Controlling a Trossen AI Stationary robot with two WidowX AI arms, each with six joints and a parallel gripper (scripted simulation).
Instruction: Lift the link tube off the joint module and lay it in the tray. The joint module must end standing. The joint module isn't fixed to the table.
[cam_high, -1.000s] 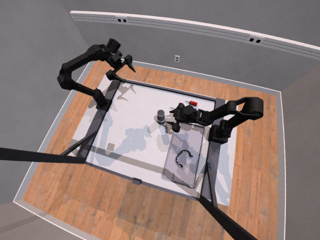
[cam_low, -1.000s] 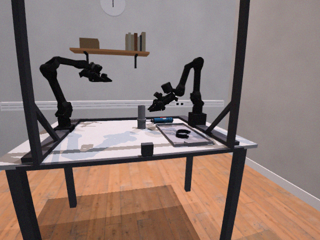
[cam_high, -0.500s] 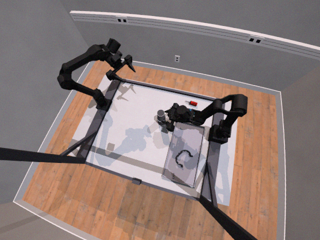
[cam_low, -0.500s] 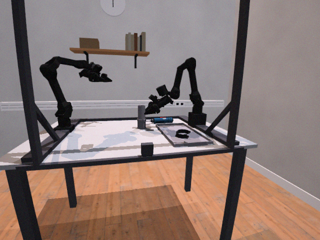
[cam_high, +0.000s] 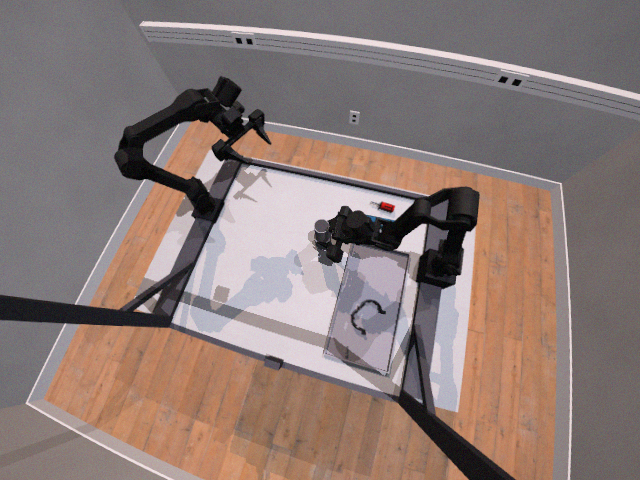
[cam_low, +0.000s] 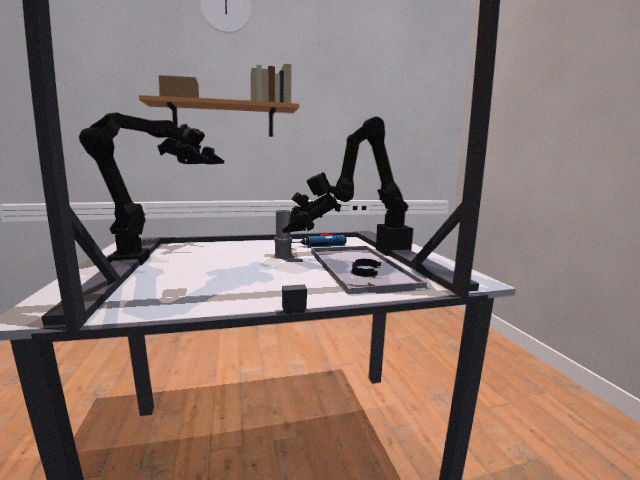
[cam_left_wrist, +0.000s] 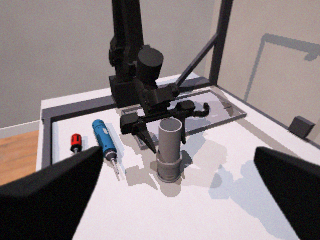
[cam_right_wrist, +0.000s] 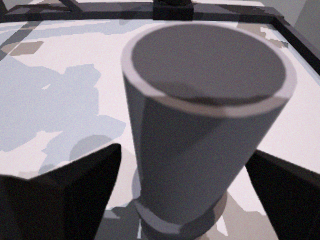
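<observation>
The grey link tube (cam_high: 322, 226) stands upright in the joint module (cam_high: 317, 245) on the white table, left of the tray (cam_high: 367, 310). It also shows in the exterior view (cam_low: 282, 220) on the module (cam_low: 282, 248). My right gripper (cam_low: 292, 224) is open, with a finger on each side of the tube's upper part (cam_right_wrist: 200, 120) and gaps to both. In the left wrist view the tube (cam_left_wrist: 169, 140) and module (cam_left_wrist: 169, 170) stand in front of the right gripper (cam_left_wrist: 165, 127). My left gripper (cam_high: 242, 140) is open and empty, high above the far table corner.
A black C-shaped part lies in the tray. A blue screwdriver (cam_left_wrist: 104, 141) and a small red tool (cam_left_wrist: 75, 142) lie behind the module. A small black box (cam_low: 294, 298) sits on the front table edge. Black frame posts stand at the corners.
</observation>
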